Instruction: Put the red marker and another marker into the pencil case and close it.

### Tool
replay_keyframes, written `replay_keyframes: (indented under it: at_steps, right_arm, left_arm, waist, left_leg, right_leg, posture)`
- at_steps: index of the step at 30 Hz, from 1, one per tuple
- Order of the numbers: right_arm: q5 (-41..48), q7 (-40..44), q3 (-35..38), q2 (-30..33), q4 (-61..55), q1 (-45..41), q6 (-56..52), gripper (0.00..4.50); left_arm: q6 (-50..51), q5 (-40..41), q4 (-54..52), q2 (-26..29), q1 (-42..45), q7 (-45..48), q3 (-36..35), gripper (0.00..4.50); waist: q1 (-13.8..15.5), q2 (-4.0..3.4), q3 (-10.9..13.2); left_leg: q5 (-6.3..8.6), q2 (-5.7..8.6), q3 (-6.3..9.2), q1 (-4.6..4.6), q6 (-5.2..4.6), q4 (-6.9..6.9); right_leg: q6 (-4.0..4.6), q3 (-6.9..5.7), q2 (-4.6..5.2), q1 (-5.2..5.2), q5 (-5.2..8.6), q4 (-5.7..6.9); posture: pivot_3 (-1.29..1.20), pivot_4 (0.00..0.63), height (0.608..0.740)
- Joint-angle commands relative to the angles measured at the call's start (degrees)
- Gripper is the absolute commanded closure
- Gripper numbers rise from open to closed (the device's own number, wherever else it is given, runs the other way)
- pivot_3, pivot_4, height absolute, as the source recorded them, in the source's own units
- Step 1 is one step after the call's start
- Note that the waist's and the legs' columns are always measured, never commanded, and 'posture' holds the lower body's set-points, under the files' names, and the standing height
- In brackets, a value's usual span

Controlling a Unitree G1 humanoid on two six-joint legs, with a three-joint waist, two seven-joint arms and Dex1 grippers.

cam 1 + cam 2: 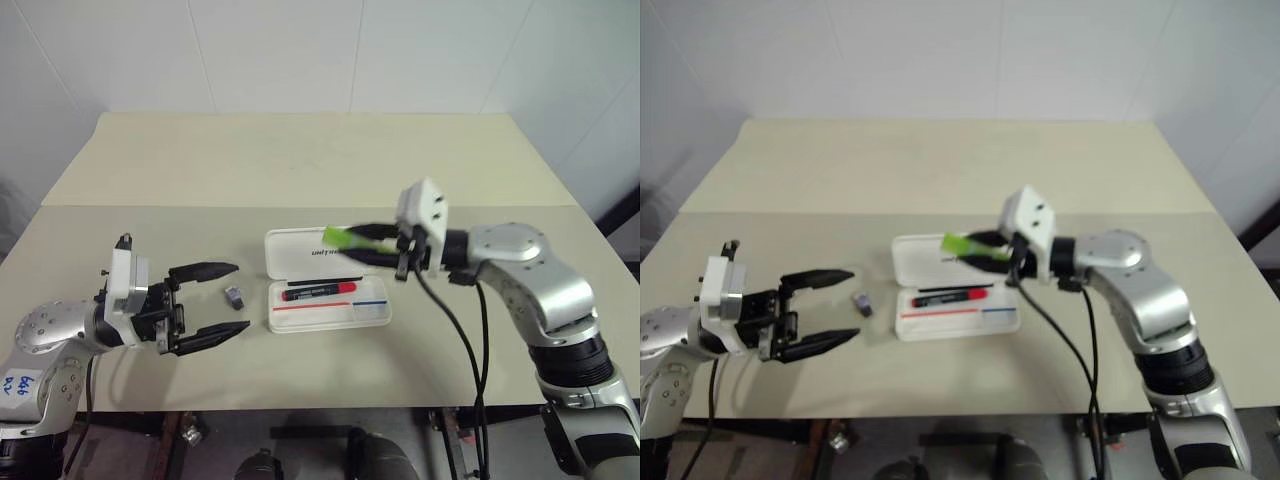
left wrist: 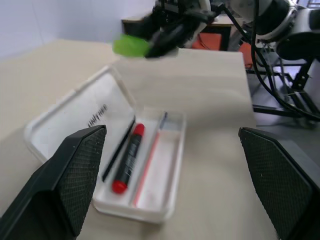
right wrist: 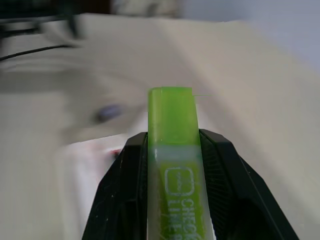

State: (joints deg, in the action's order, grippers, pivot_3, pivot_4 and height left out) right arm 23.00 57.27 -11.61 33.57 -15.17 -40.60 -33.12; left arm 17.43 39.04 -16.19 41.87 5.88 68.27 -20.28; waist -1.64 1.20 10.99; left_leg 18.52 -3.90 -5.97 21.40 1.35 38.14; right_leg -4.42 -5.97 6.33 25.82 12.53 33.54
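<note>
Lime-green marker (image 1: 345, 236) held over the open pencil case (image 1: 325, 280)

The marker is clamped by the right gripper (image 1: 372, 245); the red marker (image 1: 320, 291) lies inside. The left gripper (image 1: 222, 298) is spread empty over the beige table (image 1: 300, 160), backed by white walls.

glossy white plastic pencil case (image 1: 300, 250), translucent green marker (image 3: 172, 130), matt table (image 1: 300, 160)

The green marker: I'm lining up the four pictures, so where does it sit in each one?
Left eye view: green marker in the right claw, over the open pencil case lid.
Right eye view: same place, centre.
Left wrist view: upper left, above the case.
Right wrist view: centre, clamped between the black fingers.
Shared landmark: the pencil case, holding the red marker.
</note>
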Motion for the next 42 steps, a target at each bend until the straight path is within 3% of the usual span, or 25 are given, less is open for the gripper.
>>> replay_keyframes:
  at_steps: [1, 6, 12, 26, 42]
  right_arm:
    - [-2.69, 0.72, -4.81, -2.53, 0.64, -2.56, 1.54, 3.38]
    - [-8.88, 4.53, -13.67, -4.91, 4.24, -2.89, 8.04, 3.38]
    - [-13.3, 5.14, -17.51, -9.97, 11.07, -4.69, 12.56, 3.38]
    - [-17.59, 6.49, -16.65, -14.3, 19.84, -5.29, 17.68, 3.38]
    - [-19.0, 6.79, -14.65, -14.1, 23.42, -6.23, 19.57, 3.38]
  left_arm:
    - [-3.16, -0.13, 1.51, 1.28, -1.82, 1.59, -3.13, 0.0]
    - [-5.74, -0.49, 2.93, 1.39, -4.41, 2.22, -4.79, 0.0]
    - [-6.73, -0.57, 2.44, 1.59, -6.49, 1.43, -6.14, 0.0]
    - [-6.52, 1.16, -1.61, 1.14, -10.35, -0.91, -8.04, 0.0]
    - [-6.11, 1.7, -2.59, 1.56, -10.92, -1.45, -8.25, 0.0]
  waist:
    - [0.02, 0.0, 0.0]
    - [0.1, 0.03, -0.02]
    - [0.04, 0.04, -0.03]
    - [-0.04, 0.05, -0.03]
    - [-0.04, 0.05, -0.03]
  left_leg:
    - [-0.01, 0.0, 0.0, 0.0, 0.01, 0.02]
    - [-0.01, 0.0, -0.03, -0.01, 0.02, 0.04]
    - [-0.03, 0.0, -0.06, 0.06, 0.06, 0.08]
    - [-0.03, -0.01, -0.08, 0.04, 0.08, 0.09]
    - [-0.04, -0.01, -0.08, 0.04, 0.11, 0.09]
  right_leg:
    - [0.02, 0.0, 0.0, 0.02, 0.01, 0.03]
    - [0.06, 0.0, 0.03, 0.05, 0.02, 0.1]
    - [0.06, -0.01, 0.04, 0.11, 0.01, 0.13]
    - [0.09, 0.01, 0.04, 0.15, 0.03, 0.25]
    - [0.1, 0.01, 0.04, 0.17, 0.04, 0.27]
  posture:
    - [0.0, 0.15, 0.74]
    - [0.0, 0.15, 0.74]
    - [0.0, 0.15, 0.74]
    - [0.0, 0.15, 0.74]
    - [0.0, 0.15, 0.74]
